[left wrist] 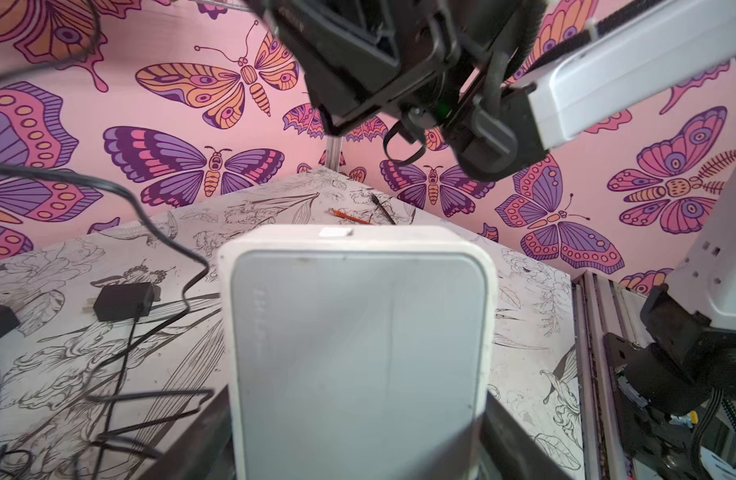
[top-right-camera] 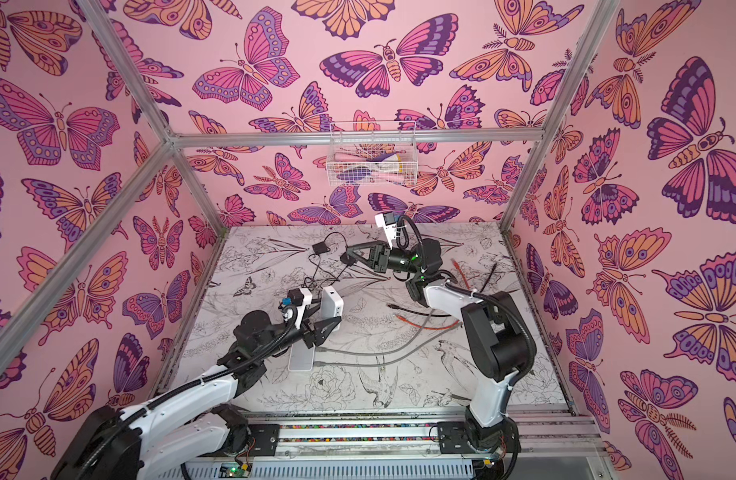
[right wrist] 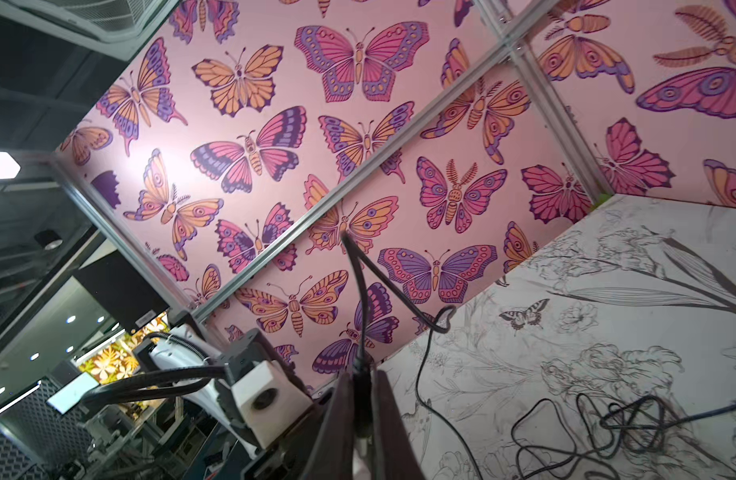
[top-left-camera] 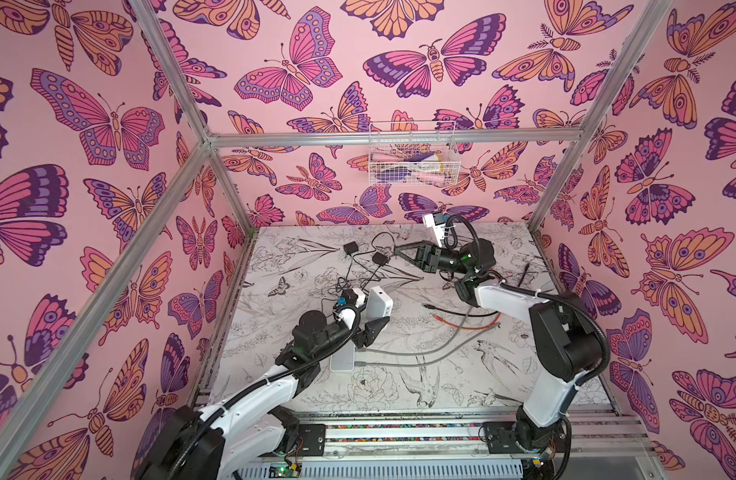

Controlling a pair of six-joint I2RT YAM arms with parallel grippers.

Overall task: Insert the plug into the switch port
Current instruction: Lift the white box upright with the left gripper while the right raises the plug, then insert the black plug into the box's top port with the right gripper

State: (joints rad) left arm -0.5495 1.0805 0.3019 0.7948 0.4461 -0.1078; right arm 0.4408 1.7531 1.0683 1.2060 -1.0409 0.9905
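A white switch stands upright above the table, left of centre in both top views, and my left gripper is shut on its two side edges. Small openings show on its narrow right-facing side; which one is the port I cannot tell. Further back, my right gripper is shut on the black plug and points left. The plug's thin black cable rises from the jaws and loops down onto the table. The plug's tip is hidden between the fingers.
Two black power adapters lie at the back with tangled black wire. A second white switch lies flat under the left arm with grey cables plugged in. Orange and black cables lie at right. A wire basket hangs on the back wall.
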